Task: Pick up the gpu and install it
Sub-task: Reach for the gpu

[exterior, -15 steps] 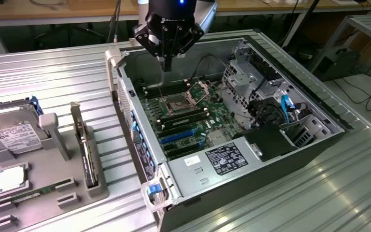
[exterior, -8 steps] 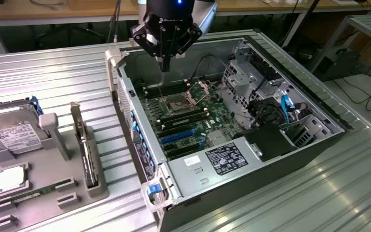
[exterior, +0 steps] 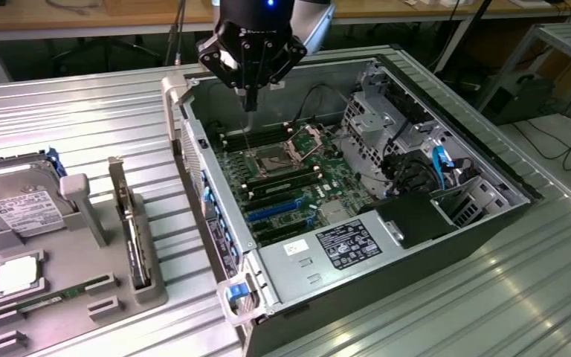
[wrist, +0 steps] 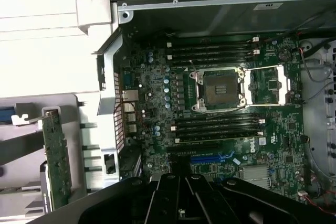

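Black gripper (exterior: 250, 103) hangs closed, empty, over the open dark metal computer case (exterior: 385, 297). Thin gpu (exterior: 130, 223) stands edge-on at the exterior view's left, face seemingly hidden.

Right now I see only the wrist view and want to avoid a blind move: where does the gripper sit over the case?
Observer: In the exterior view the gripper hangs above the far end of the open case, shut, with nothing in it.
Operator: Where is the gpu from there?
Observer: The gpu stands on edge in the grey holder, outside the case on the exterior view's left, apart from the gripper.
Operator: What else is in that holder?
Observer: A hard drive with a white label lies at its far end.
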`<state>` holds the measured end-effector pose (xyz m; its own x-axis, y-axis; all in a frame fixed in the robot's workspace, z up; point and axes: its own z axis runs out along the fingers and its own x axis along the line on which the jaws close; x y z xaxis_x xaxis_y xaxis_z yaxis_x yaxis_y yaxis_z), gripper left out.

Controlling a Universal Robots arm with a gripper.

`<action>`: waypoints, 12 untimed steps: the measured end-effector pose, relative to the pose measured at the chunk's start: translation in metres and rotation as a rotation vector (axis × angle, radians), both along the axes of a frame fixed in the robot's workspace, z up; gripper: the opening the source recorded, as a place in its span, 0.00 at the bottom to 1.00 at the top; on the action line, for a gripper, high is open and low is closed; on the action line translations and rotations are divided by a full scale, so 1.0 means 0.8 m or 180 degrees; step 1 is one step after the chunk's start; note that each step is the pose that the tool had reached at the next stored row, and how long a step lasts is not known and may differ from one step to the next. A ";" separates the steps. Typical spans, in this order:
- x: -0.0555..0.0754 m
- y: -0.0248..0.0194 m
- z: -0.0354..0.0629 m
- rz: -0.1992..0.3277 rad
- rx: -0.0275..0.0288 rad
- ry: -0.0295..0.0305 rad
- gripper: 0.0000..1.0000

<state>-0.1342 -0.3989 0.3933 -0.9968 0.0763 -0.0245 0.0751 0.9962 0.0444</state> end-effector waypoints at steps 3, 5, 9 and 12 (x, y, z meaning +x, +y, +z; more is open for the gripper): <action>-0.003 0.0000 0.000 0.0000 0.0000 0.0000 0.11; -0.004 0.0000 0.000 0.0000 0.0000 0.0000 0.11; -0.006 0.0000 0.000 0.0000 0.0000 0.0000 0.11; -0.008 0.0000 0.000 0.0000 0.0000 0.0000 0.11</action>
